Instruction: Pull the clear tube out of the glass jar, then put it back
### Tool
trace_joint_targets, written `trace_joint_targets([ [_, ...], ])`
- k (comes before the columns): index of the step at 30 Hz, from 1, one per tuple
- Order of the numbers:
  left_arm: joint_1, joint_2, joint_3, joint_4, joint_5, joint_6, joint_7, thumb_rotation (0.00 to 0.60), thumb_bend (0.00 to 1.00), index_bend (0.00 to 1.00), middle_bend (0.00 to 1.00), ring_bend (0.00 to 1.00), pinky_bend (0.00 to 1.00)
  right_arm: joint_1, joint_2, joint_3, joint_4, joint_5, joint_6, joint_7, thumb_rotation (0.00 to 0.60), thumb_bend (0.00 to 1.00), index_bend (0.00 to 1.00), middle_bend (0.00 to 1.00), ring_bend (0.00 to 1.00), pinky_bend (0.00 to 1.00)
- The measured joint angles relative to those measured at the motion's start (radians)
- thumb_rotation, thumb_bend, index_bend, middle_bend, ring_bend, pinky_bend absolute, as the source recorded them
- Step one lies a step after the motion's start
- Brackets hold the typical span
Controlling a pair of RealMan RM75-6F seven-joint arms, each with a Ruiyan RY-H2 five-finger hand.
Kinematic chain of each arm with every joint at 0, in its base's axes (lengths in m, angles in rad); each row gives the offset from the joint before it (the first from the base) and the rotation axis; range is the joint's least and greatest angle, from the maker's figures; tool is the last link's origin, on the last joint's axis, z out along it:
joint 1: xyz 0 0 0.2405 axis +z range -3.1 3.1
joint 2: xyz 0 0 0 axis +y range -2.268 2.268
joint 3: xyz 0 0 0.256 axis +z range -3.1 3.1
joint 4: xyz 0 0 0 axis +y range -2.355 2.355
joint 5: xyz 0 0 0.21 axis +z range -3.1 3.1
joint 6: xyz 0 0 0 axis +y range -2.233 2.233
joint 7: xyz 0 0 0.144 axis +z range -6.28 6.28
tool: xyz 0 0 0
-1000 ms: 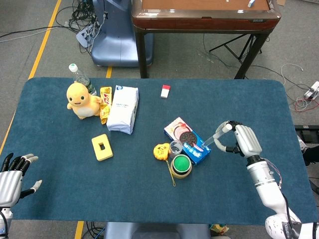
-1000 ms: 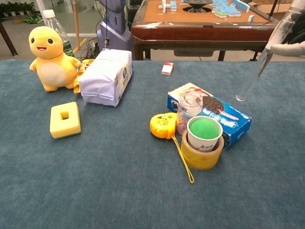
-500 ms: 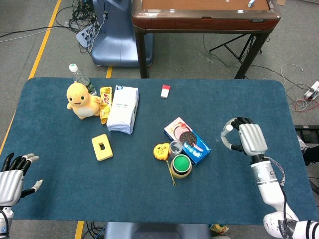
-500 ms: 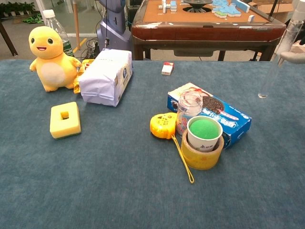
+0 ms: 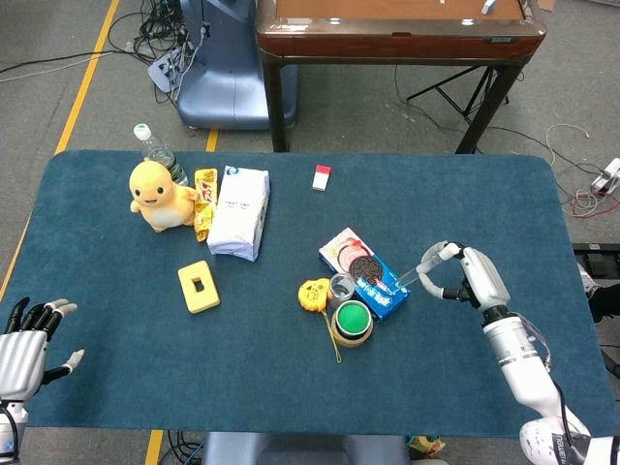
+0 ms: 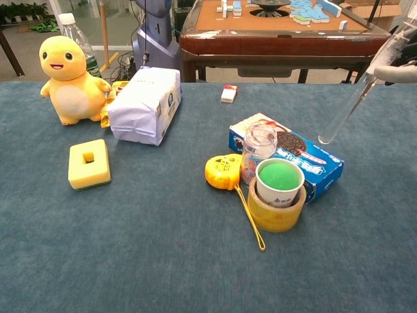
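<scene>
Chest view shows the clear tube (image 6: 352, 102) out of the glass jar (image 6: 258, 151) and in the air, slanted, its rounded lower end hanging above the counter (image 6: 163, 248) to the right of the cookie box (image 6: 306, 160). Its upper end is pinched in the right hand (image 5: 463, 279), thumb against finger. The tube looks thin-walled, rigid and light, probably smooth enough to slip or swing in a pinch; a hold near the top, as now, leaves the long lower part free to guide into the jar's narrow mouth, and a hard squeeze or a knock on the rim could crack it. The jar stands upright, touching the green-topped cup (image 6: 279, 182) set in a tape roll (image 6: 275, 212), so it may tip if bumped. Far off, the left hand (image 5: 23, 339) rests empty with fingers spread.
</scene>
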Motion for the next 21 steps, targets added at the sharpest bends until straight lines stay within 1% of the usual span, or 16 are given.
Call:
trace_joint_targets([
  [1,-0.001,0.0,0.0,0.0,0.0,-0.001,0.0,0.6,0.24,0.25,0.2,0.16,0.02,-0.001,-0.003,0.0,0.006,-0.003,0.008,-0.01,0.6,0.59,0.62,0.44,0.3,0.26],
  [4,-0.002,-0.001,-0.001,0.001,0.0,-0.002,0.001,0.6,0.24,0.25,0.2,0.16,0.02,-0.003,-0.021,-0.002,0.034,-0.019,0.052,-0.097,0.6,0.59,0.62,0.44,0.3,0.26],
  [8,-0.005,-0.001,-0.001,0.001,-0.001,-0.004,0.002,0.6,0.24,0.25,0.2,0.16,0.02,-0.006,-0.067,-0.006,0.097,-0.053,0.144,-0.261,0.6,0.59,0.62,0.44,0.3,0.26],
  [11,-0.005,0.0,-0.001,-0.001,0.0,-0.004,0.003,0.6,0.24,0.25,0.2,0.16,0.02,-0.009,-0.081,-0.006,0.109,-0.058,0.175,-0.308,0.6,0.59,0.62,0.44,0.3,0.26],
  [13,-0.006,-0.001,-0.001,-0.001,0.0,-0.005,0.003,0.6,0.24,0.25,0.2,0.16,0.02,-0.011,-0.079,-0.006,0.099,-0.054,0.165,-0.291,0.6,0.59,0.62,0.44,0.3,0.26],
  [16,-0.006,-0.001,-0.001,-0.002,0.001,-0.004,0.003,0.6,0.24,0.25,0.2,0.16,0.02,-0.012,-0.063,-0.003,0.063,-0.036,0.122,-0.214,0.6,0.59,0.62,0.44,0.3,0.27],
  [21,-0.006,0.0,0.0,-0.005,0.003,-0.003,0.003,0.6,0.24,0.25,0.2,0.16,0.02,-0.015,-0.011,0.003,0.001,-0.007,0.028,-0.066,0.6,0.59,0.62,0.44,0.3,0.27],
])
